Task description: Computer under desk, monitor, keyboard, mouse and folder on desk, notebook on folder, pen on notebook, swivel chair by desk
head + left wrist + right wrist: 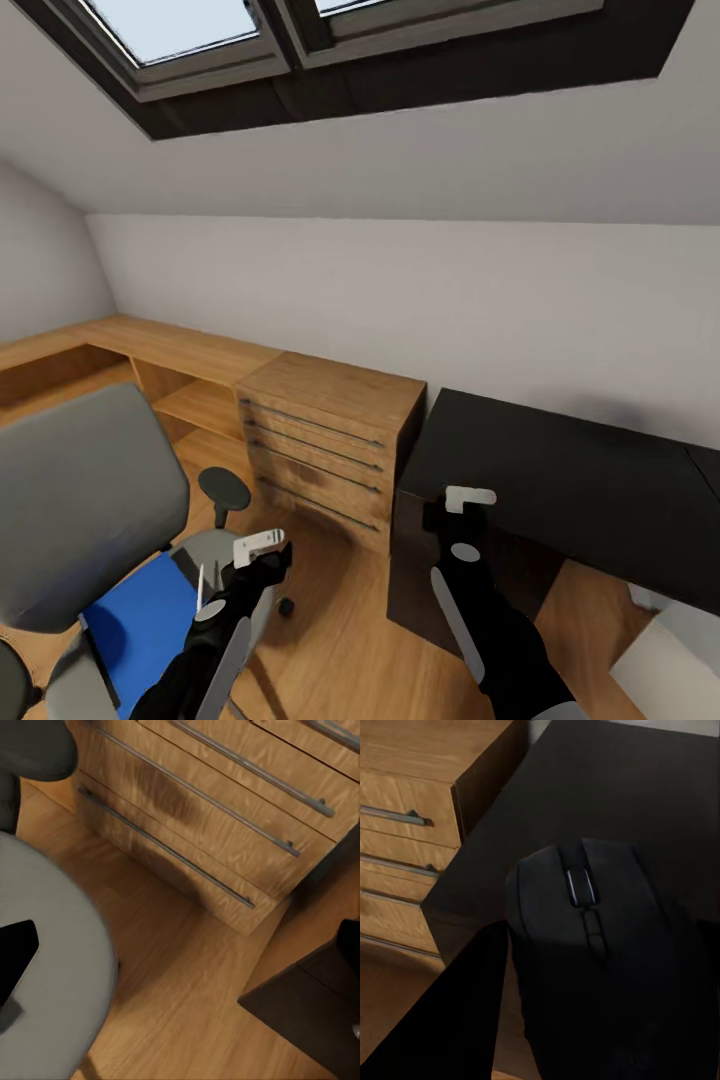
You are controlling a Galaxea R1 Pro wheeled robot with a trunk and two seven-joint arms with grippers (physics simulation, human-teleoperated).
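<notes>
The swivel chair (85, 490) stands at the left, its grey seat (52, 967) close under my left gripper. A blue folder (140, 620) lies on that seat, and a thin whitish stick, probably the pen (200, 588), stands at its edge. My left gripper (262, 548) hovers past the seat's front, open with nothing in it. Over the left front corner of the black desk (560, 480), my right gripper (462, 500) is shut on the dark mouse (592, 945). One of its fingers (450, 1020) lies along the mouse's side. I cannot tell whether the mouse touches the desk top (645, 787).
A light wooden drawer unit (330, 440) stands against the desk's left side, with a low wooden shelf (150, 350) running along the wall beyond it. The chair's black armrest (224, 488) rises between chair and drawers. A pale boxy shape (670, 660) sits at the lower right.
</notes>
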